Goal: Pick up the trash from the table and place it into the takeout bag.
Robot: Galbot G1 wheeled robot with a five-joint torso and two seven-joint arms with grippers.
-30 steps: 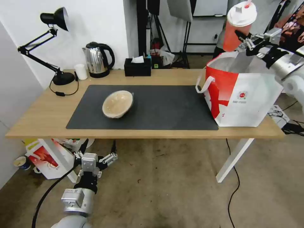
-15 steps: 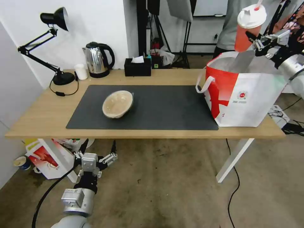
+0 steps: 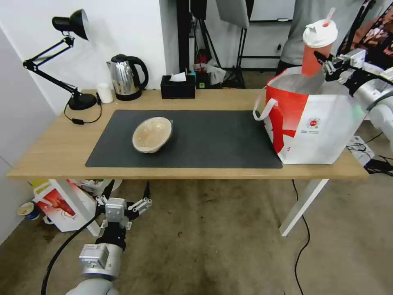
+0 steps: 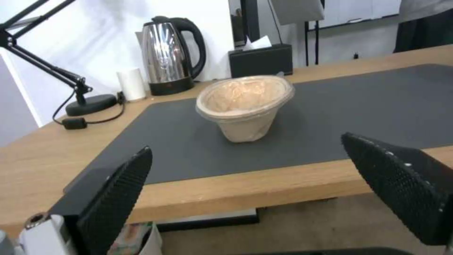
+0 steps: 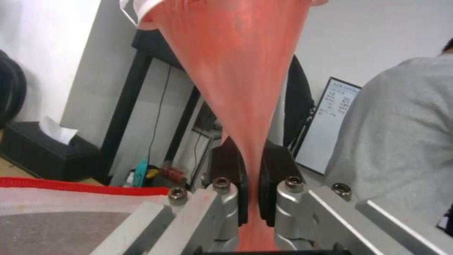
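Red drink cup with white lid [image 3: 316,50], upper right of frame, clenched by the right gripper [image 3: 326,65] above the boxy white-and-red takeout bag [image 3: 311,119] on the long light-wood table [image 3: 49,143]; beige shallow paper bowl [image 3: 152,134] sits on the left part of the mat; left gripper [image 3: 123,200] hangs released over bare concrete floor [image 3: 213,246].

Upper left of head view: black desk lamp [image 3: 69,24], arm angled, base near the wall, its cord [image 3: 82,119] looped in front. Right of it, small white cup [image 3: 105,92], then steel kettle [image 3: 127,77]. Black tissue box [image 3: 177,87] upper centre. Lower left, on floor: red-and-white carton [image 3: 61,205].
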